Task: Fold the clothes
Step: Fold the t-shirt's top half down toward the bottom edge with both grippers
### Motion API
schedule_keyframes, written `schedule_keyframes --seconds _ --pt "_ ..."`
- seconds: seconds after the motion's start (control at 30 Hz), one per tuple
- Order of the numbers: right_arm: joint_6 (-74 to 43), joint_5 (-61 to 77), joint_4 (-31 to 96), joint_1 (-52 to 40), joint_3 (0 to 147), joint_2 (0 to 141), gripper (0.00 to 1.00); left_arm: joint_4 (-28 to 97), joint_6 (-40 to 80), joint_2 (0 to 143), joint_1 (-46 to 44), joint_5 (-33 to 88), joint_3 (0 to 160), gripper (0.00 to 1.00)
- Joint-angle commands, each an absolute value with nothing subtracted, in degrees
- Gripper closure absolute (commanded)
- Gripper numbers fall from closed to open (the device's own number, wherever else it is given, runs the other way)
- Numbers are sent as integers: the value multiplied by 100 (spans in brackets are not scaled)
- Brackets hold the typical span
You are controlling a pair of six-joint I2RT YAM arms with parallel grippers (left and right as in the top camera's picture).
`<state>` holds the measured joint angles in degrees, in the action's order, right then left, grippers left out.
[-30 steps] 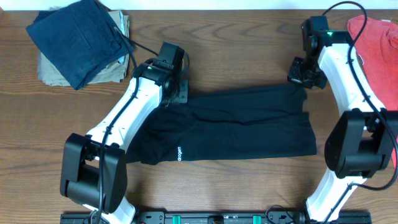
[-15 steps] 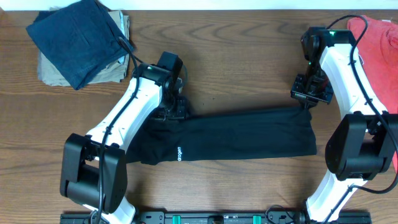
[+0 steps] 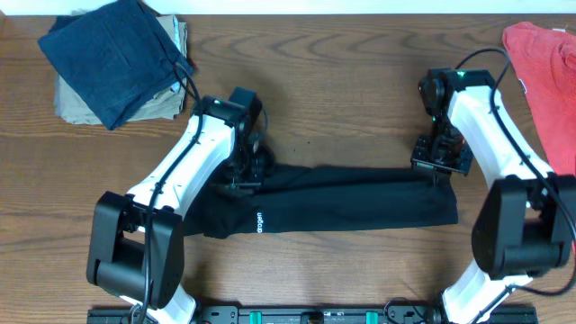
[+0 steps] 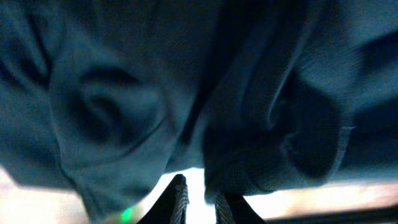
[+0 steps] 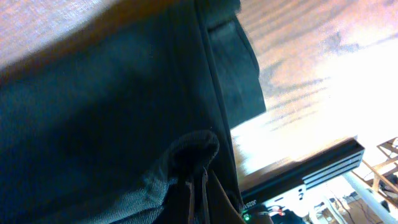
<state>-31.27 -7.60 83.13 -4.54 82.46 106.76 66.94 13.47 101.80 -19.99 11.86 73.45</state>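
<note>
The black T-shirt (image 3: 351, 200) lies as a long, narrow band across the table's middle, its white lettering (image 3: 260, 222) near the left front. My left gripper (image 3: 245, 173) sits on the band's back left corner. In the left wrist view the left gripper (image 4: 200, 190) has its jaws a little apart, open, with light showing in the gap and a rolled hem (image 4: 273, 168) resting on the right fingertip. My right gripper (image 3: 439, 166) is at the back right corner. In the right wrist view the right gripper (image 5: 198, 177) is shut on a bunched pinch of the black T-shirt (image 5: 93, 112).
A navy folded garment (image 3: 112, 52) lies on a beige one (image 3: 74, 101) at the back left. A red garment (image 3: 544, 67) lies at the back right edge. Bare wood shows behind the T-shirt and along the front rail (image 3: 324, 315).
Both grippers have come toward the front, pulling the T-shirt's back edge over itself, so it is now a narrower band. The left jaws have parted slightly.
</note>
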Motion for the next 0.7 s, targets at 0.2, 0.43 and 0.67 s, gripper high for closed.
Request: schedule_keyframes --seconds 0.2,0.43,0.67 --pt "-3017 -878 8383 -567 7754 10158 39 7004 1332 10138 -1968 1094 7137 79" --pt "-2952 -788 8322 -572 7756 10158 19 6947 1402 9817 -1986 1179 7389 89" --pt "-2919 -548 8119 -602 7756 10158 13 5955 1278 9537 -2272 1310 7367 29"
